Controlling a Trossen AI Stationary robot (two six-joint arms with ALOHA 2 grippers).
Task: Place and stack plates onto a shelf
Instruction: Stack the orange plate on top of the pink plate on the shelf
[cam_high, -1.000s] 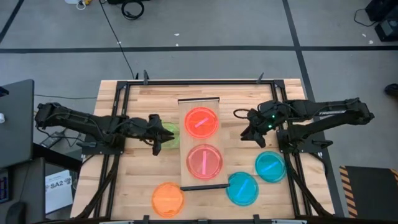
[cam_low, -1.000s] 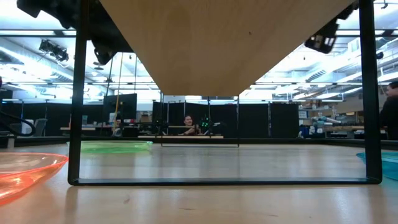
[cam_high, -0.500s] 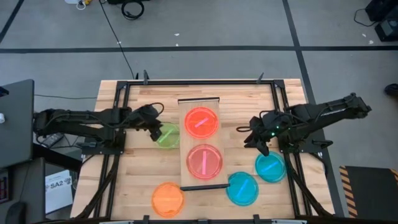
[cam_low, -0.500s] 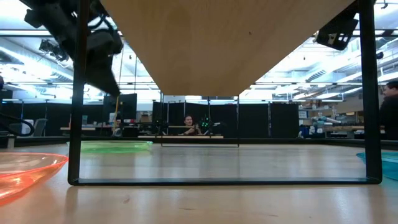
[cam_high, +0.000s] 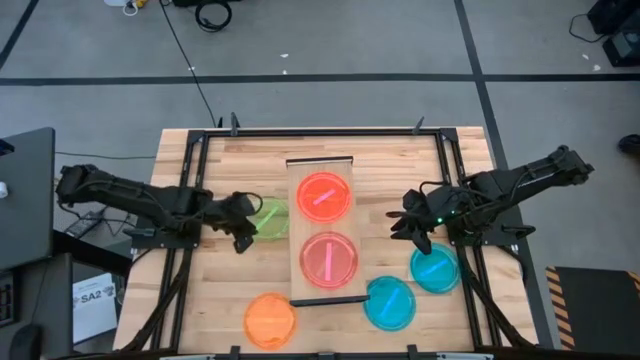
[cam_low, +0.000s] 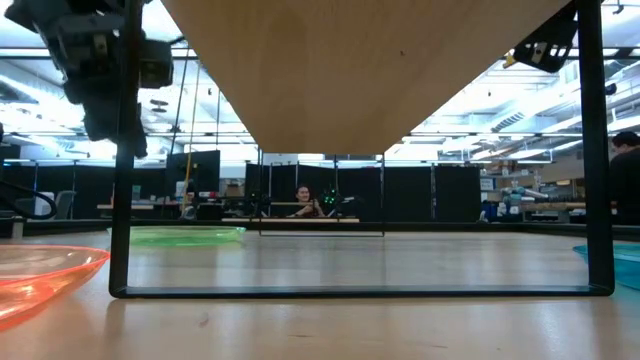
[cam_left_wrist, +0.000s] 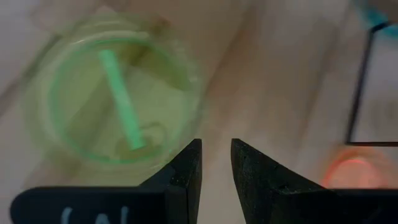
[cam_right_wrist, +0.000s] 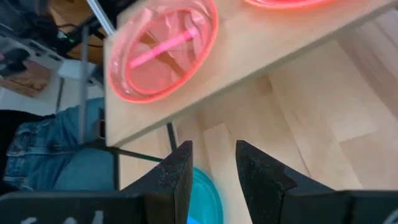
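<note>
The shelf (cam_high: 320, 285) stands mid-table with an orange-red plate (cam_high: 323, 196) at its far end and a pink plate (cam_high: 328, 258) nearer. A green plate (cam_high: 270, 218) lies flat on the table left of the shelf. My left gripper (cam_high: 240, 238) hovers just off the green plate's (cam_left_wrist: 118, 99) near-left rim, tipped down, open by a narrow gap with nothing in it. My right gripper (cam_high: 415, 235) hangs open right of the shelf, above and beside a cyan plate (cam_high: 434, 268). In the right wrist view the pink plate (cam_right_wrist: 161, 53) sits on the shelf board.
A second cyan plate (cam_high: 389, 303) lies by the shelf's near right corner and an orange plate (cam_high: 270, 320) near the front edge on the left. The shelf's thin dark frame legs (cam_low: 124, 200) stand on the table. A person (cam_right_wrist: 56, 155) is beside the table.
My left gripper has tipped steeply downward and rolled, dropping lower with a small shift to the side, staying by the green plate's left rim. My right gripper has swung toward the table's near edge, closer to the cyan plate. No plate has moved.
</note>
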